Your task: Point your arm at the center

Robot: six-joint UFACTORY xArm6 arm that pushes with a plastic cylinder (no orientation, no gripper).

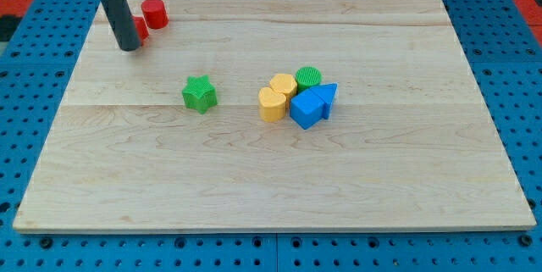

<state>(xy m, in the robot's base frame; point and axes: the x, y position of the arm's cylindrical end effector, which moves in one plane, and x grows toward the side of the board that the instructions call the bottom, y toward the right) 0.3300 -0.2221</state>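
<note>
my tip (129,48) sits upper left on the wooden board (254,179), touching a red block (141,28); no fingers, just a bare rod. green star (199,93) mid-frame.

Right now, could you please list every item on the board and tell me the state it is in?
My tip: on the board's top-left, touching the red block.
Red block: partly hidden behind the rod.
Red cylinder: upright, free.
Green star: alone.
Two yellow blocks, green cylinder, two blue blocks: clustered, touching.
</note>
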